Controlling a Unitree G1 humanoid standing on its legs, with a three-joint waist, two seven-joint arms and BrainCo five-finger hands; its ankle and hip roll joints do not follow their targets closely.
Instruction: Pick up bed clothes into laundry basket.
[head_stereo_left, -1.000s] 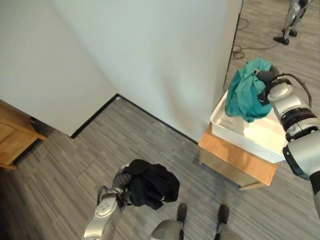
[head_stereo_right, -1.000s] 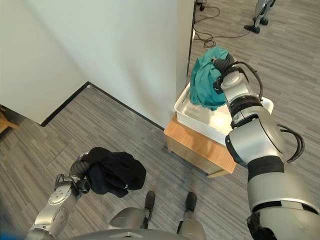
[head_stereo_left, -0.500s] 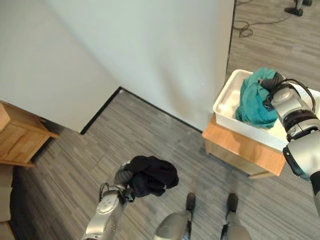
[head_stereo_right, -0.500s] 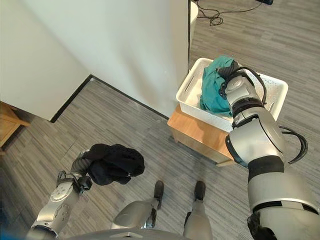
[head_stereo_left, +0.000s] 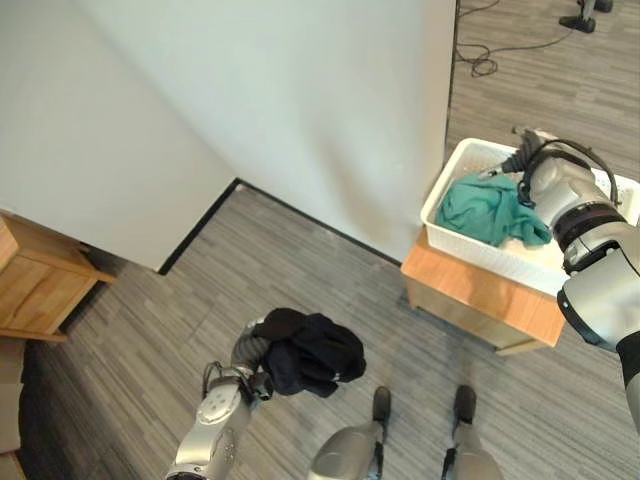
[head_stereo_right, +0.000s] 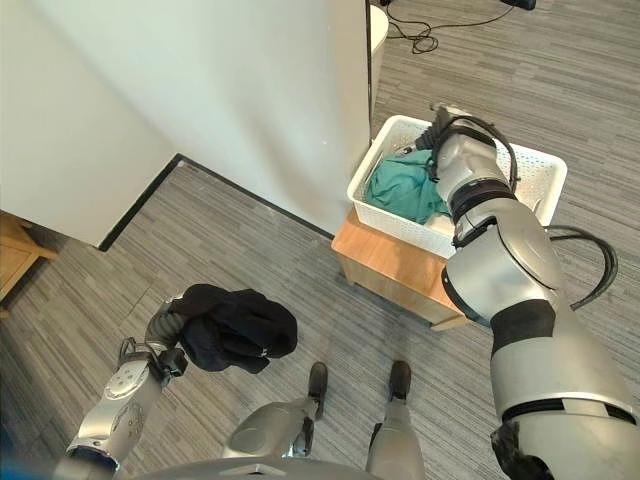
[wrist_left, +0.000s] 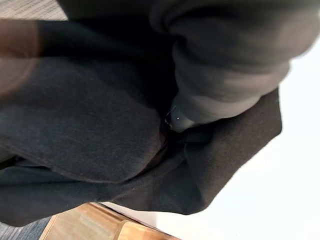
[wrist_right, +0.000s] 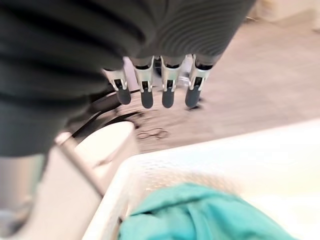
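A teal garment (head_stereo_left: 485, 208) lies crumpled inside the white laundry basket (head_stereo_left: 440, 195), also seen below the fingers (wrist_right: 167, 92) in the right wrist view as teal cloth (wrist_right: 200, 215). My right hand (head_stereo_left: 522, 160) hovers just above the basket's far side, open and holding nothing. At the lower left, my left hand (head_stereo_left: 248, 352) is shut on a bunched black garment (head_stereo_left: 310, 352), held above the floor. That black cloth (wrist_left: 100, 125) covers the left wrist view.
The basket rests on a low wooden stand (head_stereo_left: 480, 300) against the corner of a white wall (head_stereo_left: 300, 120). A wooden cabinet (head_stereo_left: 30, 290) stands at the far left. Cables (head_stereo_left: 490, 60) lie on the grey plank floor beyond the basket.
My right hand lowered the teal garment into the basket and let go of it; its fingers are now straight. The left hand still holds the black garment. The camera shifted.
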